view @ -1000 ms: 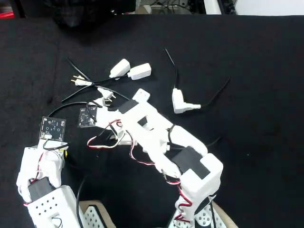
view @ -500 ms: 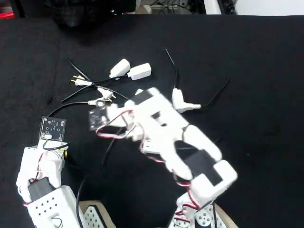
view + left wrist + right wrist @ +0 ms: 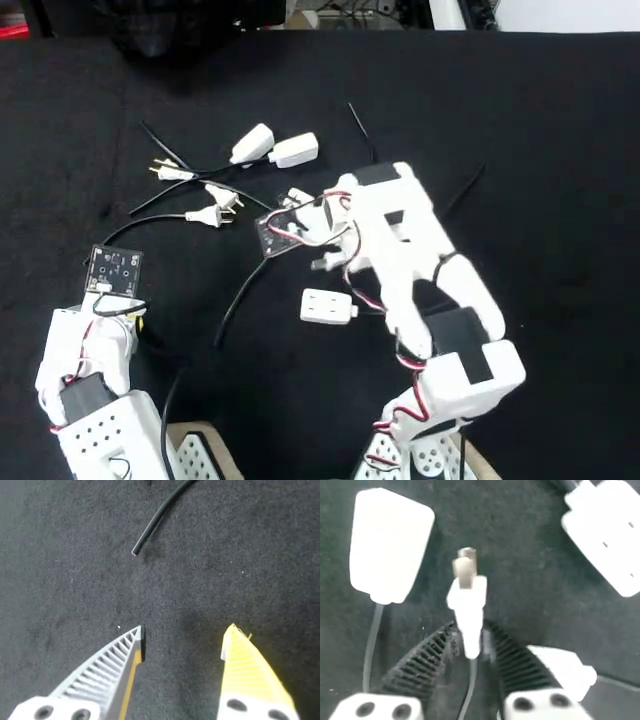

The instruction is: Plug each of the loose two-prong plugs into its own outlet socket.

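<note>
My right gripper [image 3: 470,630] is shut on a white two-prong plug [image 3: 469,597], whose prongs point away from the fingers. A white socket [image 3: 387,542] lies to one side of it and another socket [image 3: 610,540] to the other. From above, the right arm [image 3: 400,240] stands mid-table with its gripper [image 3: 300,200] well below two white sockets [image 3: 275,148]. A further socket [image 3: 328,307] lies flat beside the arm. Loose plugs [image 3: 215,205] on black cables lie to the left. My left gripper [image 3: 182,640] is open over bare cloth at the near left.
A black cloth [image 3: 540,150] covers the table, with open room on the right and far left. Black cables [image 3: 235,300] cross the middle. One cut cable end [image 3: 135,552] lies ahead of the left gripper. The left arm [image 3: 85,350] sits at the front left corner.
The right arm has swung right and back from the plugs at the left, uncovering the flat socket mid-table and covering the angled socket at its right. The left arm has kept still.
</note>
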Tool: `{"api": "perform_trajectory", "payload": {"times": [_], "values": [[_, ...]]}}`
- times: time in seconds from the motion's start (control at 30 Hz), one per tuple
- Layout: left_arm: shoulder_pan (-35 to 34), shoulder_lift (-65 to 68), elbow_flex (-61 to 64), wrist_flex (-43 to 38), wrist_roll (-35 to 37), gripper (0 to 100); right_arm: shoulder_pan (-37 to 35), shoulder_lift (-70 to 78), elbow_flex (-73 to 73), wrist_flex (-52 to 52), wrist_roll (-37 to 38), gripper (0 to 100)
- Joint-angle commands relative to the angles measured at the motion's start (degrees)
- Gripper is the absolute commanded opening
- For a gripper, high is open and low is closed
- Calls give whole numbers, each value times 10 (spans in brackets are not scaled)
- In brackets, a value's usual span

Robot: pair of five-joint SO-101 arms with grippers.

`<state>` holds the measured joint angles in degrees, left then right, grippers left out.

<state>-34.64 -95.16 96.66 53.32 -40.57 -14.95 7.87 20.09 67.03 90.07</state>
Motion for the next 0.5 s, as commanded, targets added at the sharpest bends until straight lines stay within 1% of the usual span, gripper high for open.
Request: {"api": "perform_trajectory", "payload": {"times": [0.0, 0.07, 0.13, 0.2, 0.27, 0.33, 0.47], "values": [[7, -4, 12, 6, -10, 252, 43, -16, -9, -4, 1, 189], [7, -4, 12, 6, -10, 252, 65, -37, -4, -3, -25, 181], [13, -4, 12, 6, -10, 252, 87, -65, 7, -6, -74, 159], [13, -4, 12, 6, -10, 252, 101, -94, 17, -4, -165, 126], [13, -4, 12, 6, -10, 252, 108, -116, 29, -4, -302, 93], [13, -4, 12, 6, -10, 252, 112, -134, 44, -4, -467, 74], [13, -4, 12, 6, -10, 252, 89, -138, 66, -4, -775, 101]]}}
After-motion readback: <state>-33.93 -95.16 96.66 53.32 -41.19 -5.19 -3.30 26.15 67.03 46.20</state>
